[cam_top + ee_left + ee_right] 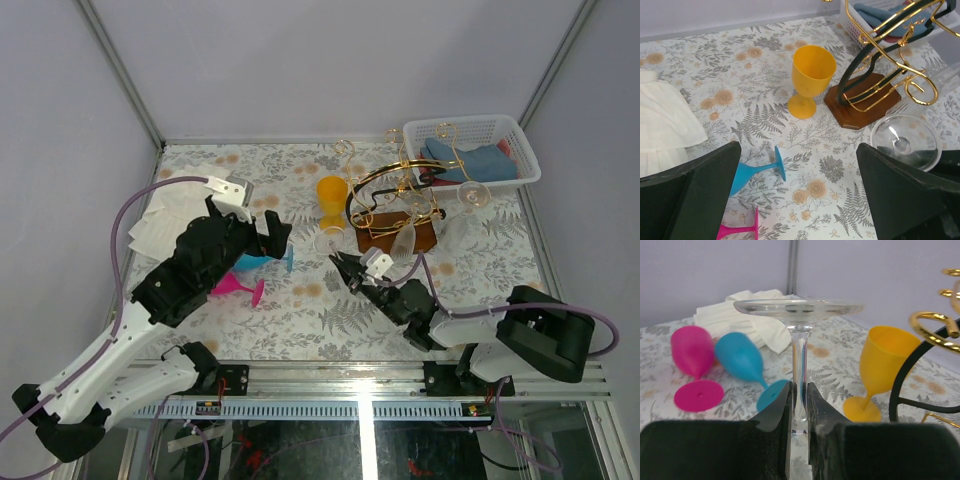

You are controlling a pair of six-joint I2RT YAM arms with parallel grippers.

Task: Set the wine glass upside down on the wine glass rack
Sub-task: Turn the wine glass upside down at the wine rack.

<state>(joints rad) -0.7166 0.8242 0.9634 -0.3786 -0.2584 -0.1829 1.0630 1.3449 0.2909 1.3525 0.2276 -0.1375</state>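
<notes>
The right gripper (800,392) was clamped on the stem of the upturned glass (799,307), the left gripper (799,150) apart; the foot probably needed holding level to slide onto the rack (862,107).

The top camera looks down from behind; both wrist cameras sit close, all sharing the yellow goblet (332,195).

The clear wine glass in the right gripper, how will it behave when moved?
Probably slippery: the right gripper pinches only the thin smooth stem of the clear wine glass, so it may swivel in the jaws. Likely fragile, being so thin: knocks against the wine glass rack could chip it.
</notes>
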